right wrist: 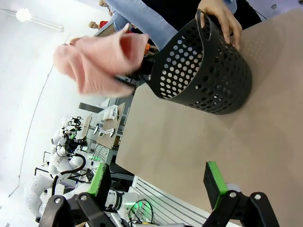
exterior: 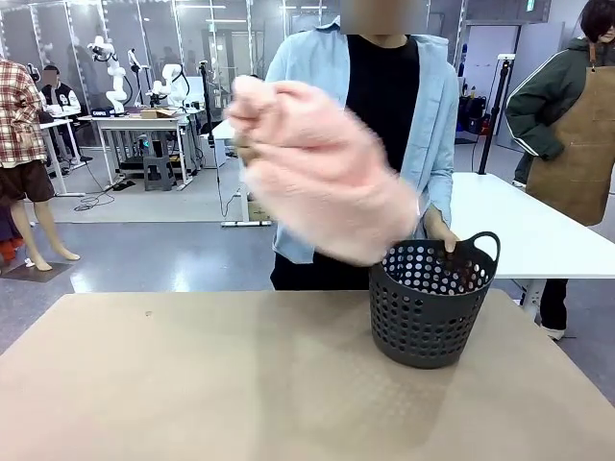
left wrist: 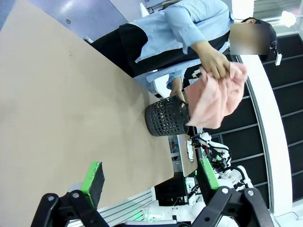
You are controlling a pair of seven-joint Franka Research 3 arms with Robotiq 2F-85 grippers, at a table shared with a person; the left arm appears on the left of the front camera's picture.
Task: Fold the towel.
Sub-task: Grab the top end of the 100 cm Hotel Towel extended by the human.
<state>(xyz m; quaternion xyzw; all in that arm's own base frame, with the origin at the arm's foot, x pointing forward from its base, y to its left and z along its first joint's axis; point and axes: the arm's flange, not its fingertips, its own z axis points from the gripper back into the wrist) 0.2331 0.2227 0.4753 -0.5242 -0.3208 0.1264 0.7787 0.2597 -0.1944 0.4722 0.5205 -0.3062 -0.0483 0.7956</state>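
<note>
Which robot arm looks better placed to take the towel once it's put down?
Probably left: the person holds the towel up left of the basket, which stands on the robot's right side and would hinder that arm.

- You are seeing the towel (exterior: 317,173) showing pale salmon-pink above the basket (exterior: 423,322).
- The basket is showing dark grey, dotted with holes.
- The table (exterior: 192,384) under it is looking tan.

Pretty clearly a lab or workshop hall, not anyone's home. It's a big open room with a shiny grey floor (exterior: 173,259) and glass partition walls (exterior: 192,38) at the back. There are plain white desks (exterior: 538,226), cables (exterior: 91,202) trailing on the floor, and someone in a brown work apron (exterior: 586,163) off to the side.
</note>
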